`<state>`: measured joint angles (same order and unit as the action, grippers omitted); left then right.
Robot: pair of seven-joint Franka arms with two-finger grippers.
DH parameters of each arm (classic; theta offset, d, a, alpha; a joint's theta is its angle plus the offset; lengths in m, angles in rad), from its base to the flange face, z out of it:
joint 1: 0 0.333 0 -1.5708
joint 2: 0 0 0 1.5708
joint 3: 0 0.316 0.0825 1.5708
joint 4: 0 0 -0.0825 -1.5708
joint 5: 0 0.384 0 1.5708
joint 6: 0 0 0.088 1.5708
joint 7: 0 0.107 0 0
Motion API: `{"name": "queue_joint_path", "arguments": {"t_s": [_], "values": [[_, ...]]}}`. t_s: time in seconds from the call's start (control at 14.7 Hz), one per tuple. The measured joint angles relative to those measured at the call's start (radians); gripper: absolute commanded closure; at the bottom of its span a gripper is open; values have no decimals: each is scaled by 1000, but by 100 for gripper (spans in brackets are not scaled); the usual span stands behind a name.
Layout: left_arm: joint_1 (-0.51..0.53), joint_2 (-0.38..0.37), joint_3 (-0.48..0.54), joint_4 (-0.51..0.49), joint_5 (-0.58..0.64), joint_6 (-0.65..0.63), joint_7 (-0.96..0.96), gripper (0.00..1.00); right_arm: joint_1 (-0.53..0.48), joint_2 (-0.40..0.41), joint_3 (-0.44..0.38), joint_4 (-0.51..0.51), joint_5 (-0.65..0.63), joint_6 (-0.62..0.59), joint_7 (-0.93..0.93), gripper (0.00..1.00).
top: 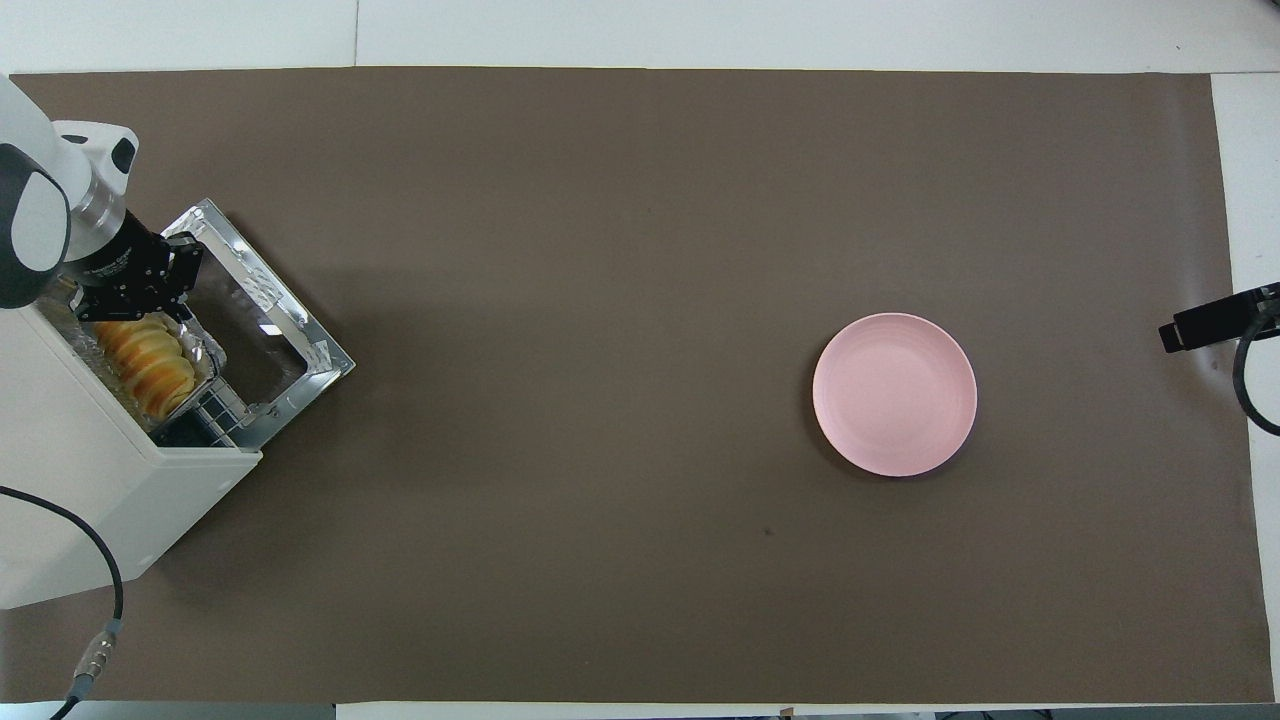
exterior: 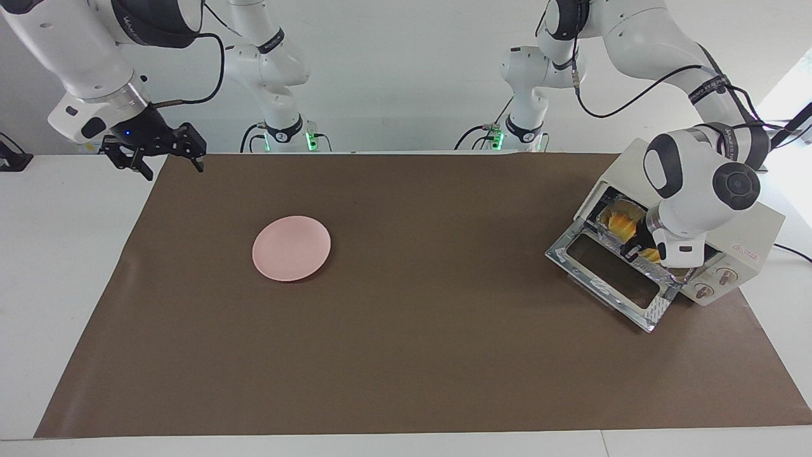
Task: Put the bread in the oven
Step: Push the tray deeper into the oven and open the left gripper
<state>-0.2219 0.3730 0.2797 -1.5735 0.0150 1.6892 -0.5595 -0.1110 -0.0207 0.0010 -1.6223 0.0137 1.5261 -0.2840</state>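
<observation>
Brown paper covers the white desk [exterior: 63, 254], where the facing view shows the right pincer [exterior: 163, 158] waiting wide open and empty over the desk's edge, while overhead the left pincer [top: 130, 300], shut on the crinkled silver foil tray [top: 205, 350], holds the ridged yellow-orange bread [top: 150, 360] inside the cream-white boxy oven [top: 90, 480], door down.

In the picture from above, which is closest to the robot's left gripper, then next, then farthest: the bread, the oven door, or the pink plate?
From the left gripper, which is at the oven's mouth:
1. The bread, in the foil tray just inside the oven, right under the gripper.
2. The oven door, dropped open in front of the oven, beside the gripper.
3. The pink plate, far off toward the right arm's end of the table.
</observation>
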Motion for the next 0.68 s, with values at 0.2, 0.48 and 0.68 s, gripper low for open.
{"name": "queue_joint_path", "arguments": {"t_s": [0.2, 0.48, 0.68], "values": [[10, 0, 0, -1, 0, 3, 20, 100, 0, 0, 0, 0, 0, 0, 0, 0], [12, 0, 0, -7, 0, 2, 20, 100, 0, 0, 0, 0, 0, 0, 0, 0], [15, -4, 0, -21, 0, 2, 31, 100, 0, 0, 0, 0, 0, 0, 0, 0]]}}
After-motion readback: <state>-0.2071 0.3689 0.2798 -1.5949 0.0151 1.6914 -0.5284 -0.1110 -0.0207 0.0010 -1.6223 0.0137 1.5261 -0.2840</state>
